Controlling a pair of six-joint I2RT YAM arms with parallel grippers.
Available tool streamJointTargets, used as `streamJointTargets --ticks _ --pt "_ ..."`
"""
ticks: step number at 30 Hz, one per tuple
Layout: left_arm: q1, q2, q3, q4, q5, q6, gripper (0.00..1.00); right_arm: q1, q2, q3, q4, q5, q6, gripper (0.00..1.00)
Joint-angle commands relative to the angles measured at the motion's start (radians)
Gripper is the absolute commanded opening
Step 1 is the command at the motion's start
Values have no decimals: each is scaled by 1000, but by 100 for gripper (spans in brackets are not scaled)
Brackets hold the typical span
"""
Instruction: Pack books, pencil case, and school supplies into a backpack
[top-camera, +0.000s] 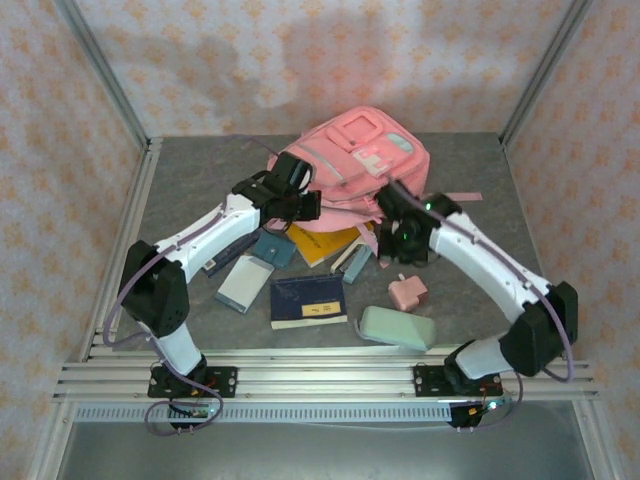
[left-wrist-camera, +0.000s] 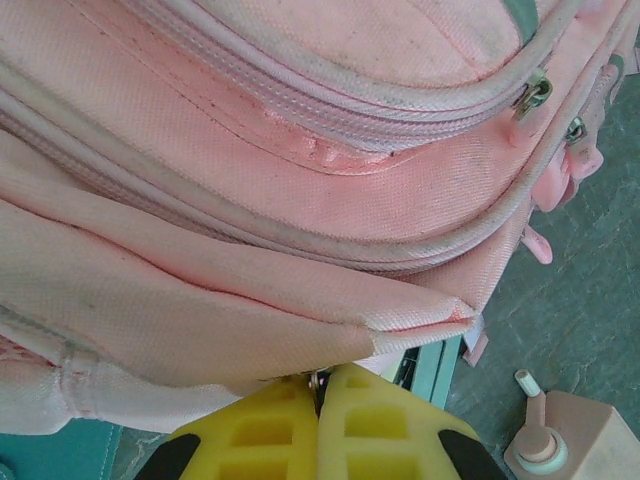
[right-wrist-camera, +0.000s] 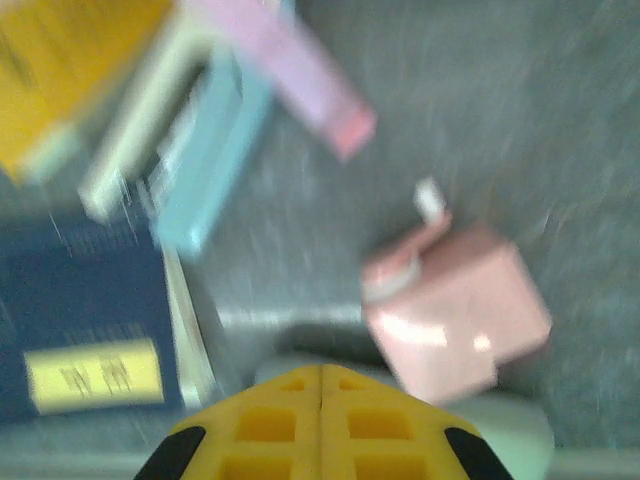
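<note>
Left tool (left-wrist-camera: 320, 378) and right tool (right-wrist-camera: 320, 372) both closed, one backpack (top-camera: 360, 160), four books (top-camera: 308, 300), one pencil case (top-camera: 397, 327)

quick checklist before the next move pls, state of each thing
1. Backpack unzipped for packing: not ok, the zips seen from the left wrist look closed.
2. Left end effector shut at the backpack's edge: ok.
3. Small metal piece between its tips is a zip pull: cannot tell.
4. Right end effector shut and empty: ok.
5. Pencil case, navy book and pink gadget lying free beside the bag: ok.
6. Right wrist view sharp: not ok, blurred.
</note>
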Motion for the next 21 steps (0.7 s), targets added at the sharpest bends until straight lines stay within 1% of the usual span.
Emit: streamJointTargets --ticks 1,4,7,12,16,19,21 --pt "4 21 42 7 15 2 0 77 -44 -112 -129 -70 1 0" --pt "6 32 43 5 23 5 0 196 -42 -175 -150 -93 33 0" --pt "10 36 48 -1 24 9 0 255 -25 -237 -124 -103 72 0" --pt "18 30 50 -16 27 15 0 270 9 -311 -73 -107 103 0" --pt "26 19 41 -16 27 14 0 273 53 -340 -57 -72 116 0" --pt "29 15 42 -22 26 14 0 273 96 -330 -47 6 138 0" --pt "31 11 42 -26 23 14 0 273 120 -312 -49 95 155 0"
